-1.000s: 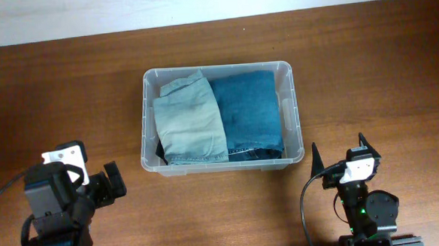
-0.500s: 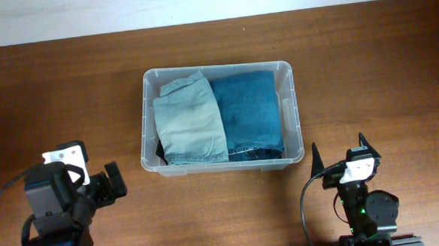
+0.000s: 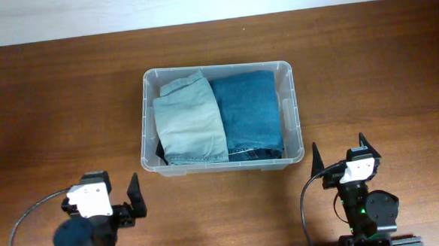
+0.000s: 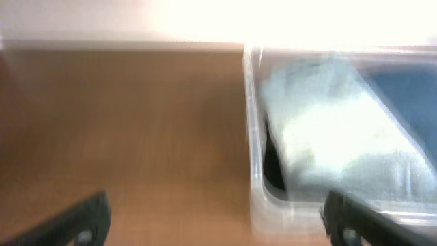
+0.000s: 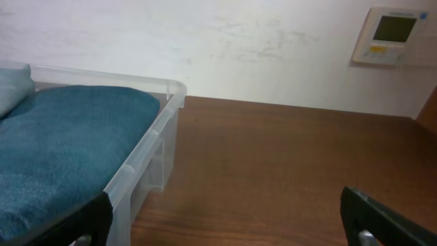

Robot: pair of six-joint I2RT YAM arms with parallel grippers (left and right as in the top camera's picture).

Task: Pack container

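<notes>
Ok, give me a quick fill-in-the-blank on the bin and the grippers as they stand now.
The pale green garment lies ___ the container.
The garment nearer the right gripper is coloured ___.
The left gripper is ___ and holds nothing.
Missing words: inside; blue; open.

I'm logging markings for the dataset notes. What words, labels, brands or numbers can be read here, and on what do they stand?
None can be read.
The wall panel has a small screen and marks below it, all too blurred to read.
The container shows no lettering; folded clothes cover its base.
</notes>
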